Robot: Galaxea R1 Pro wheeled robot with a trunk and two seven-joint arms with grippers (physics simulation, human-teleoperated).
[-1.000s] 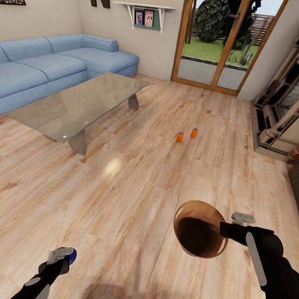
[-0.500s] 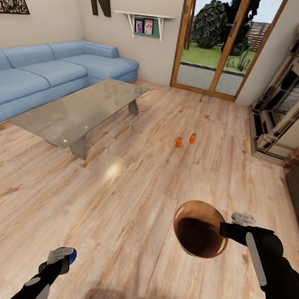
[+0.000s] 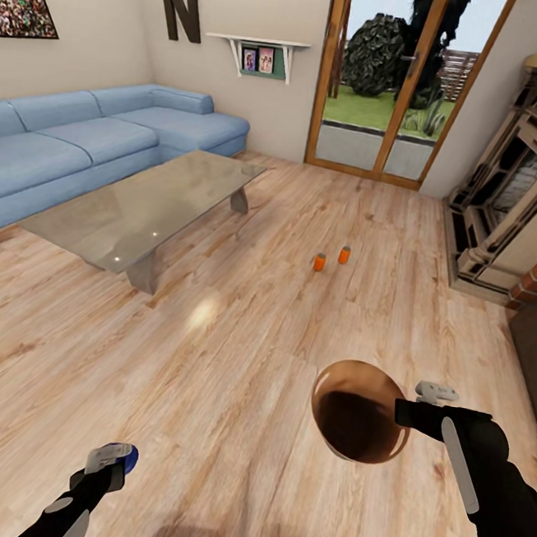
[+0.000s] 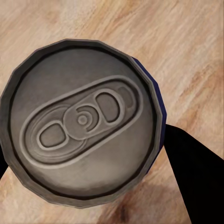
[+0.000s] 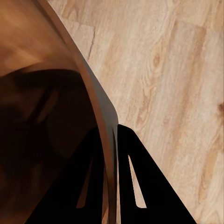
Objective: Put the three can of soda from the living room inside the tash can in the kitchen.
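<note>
- The right gripper point(image 3: 406, 415) sits at the lower right of the head view, clamped on the rim of the tash can point(image 3: 359, 410), which hangs above the wood floor point(image 3: 234, 364) with its open mouth turned toward the camera.
- In the right wrist view the two dark fingers point(image 5: 135, 186) straddle the bin's thin amber wall point(image 5: 100, 116), one inside and one outside, pinching it.
- The bin's inside looks dark brown in the head view; what lies in it cannot be made out.
- The left gripper point(image 3: 114, 459) shows at the lower left of the head view, grasping a can with a blue side and a grey top point(image 3: 121, 454).
- In the left wrist view that can's grey lid with its pull tab point(image 4: 81, 121) faces the camera, a blue edge showing at its right and a dark finger point(image 4: 196, 182) beside it at lower right.
- Two orange cans of soda stand upright on the floor just right of centre in the head view: one point(image 3: 319, 262) slightly lower and to the left, the other point(image 3: 344, 255) just beside it, not touching.
- A long grey low table point(image 3: 143, 206) stands to the left of the cans, well apart from them.
- A blue corner sofa point(image 3: 84, 133) runs along the upper left.
- Wood-framed glass doors point(image 3: 395, 83) fill the top centre.
- A brick fireplace point(image 3: 517, 187) stands at the right edge.
</note>
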